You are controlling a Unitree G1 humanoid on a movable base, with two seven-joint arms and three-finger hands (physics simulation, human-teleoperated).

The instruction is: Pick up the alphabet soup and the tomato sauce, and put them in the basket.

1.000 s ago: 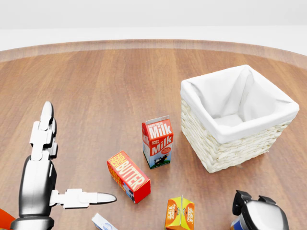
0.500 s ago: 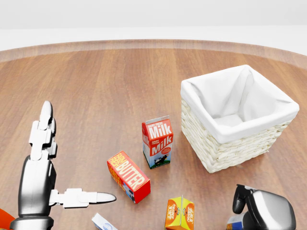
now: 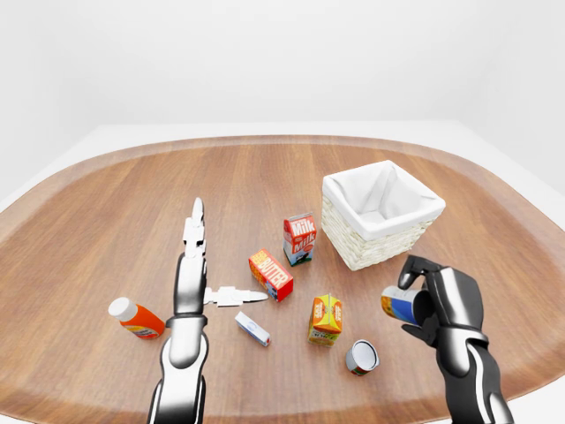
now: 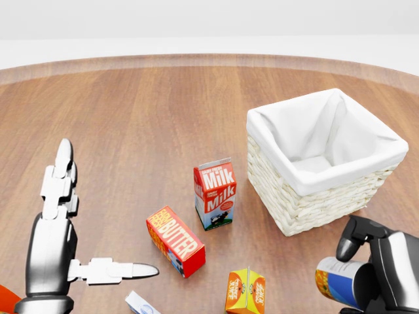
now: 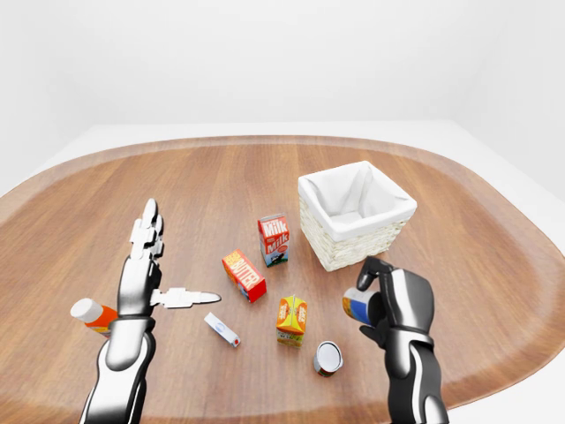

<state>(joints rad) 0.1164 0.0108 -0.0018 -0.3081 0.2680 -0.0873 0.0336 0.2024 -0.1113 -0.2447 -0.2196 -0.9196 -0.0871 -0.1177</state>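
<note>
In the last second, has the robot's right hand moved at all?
Yes. In the head view the right hand, gripping a can, has risen and shifted right, closer to the basket, which stayed put.

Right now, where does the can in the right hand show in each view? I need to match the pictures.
Left-eye view: the can is at lower right, held sideways in the right hand, below the basket.
Right-eye view: lower centre-right, can below the basket.
Head view: bottom right corner, can under the basket's wicker wall.
Shared landmark: the milk carton, left of the basket in all three.
</note>
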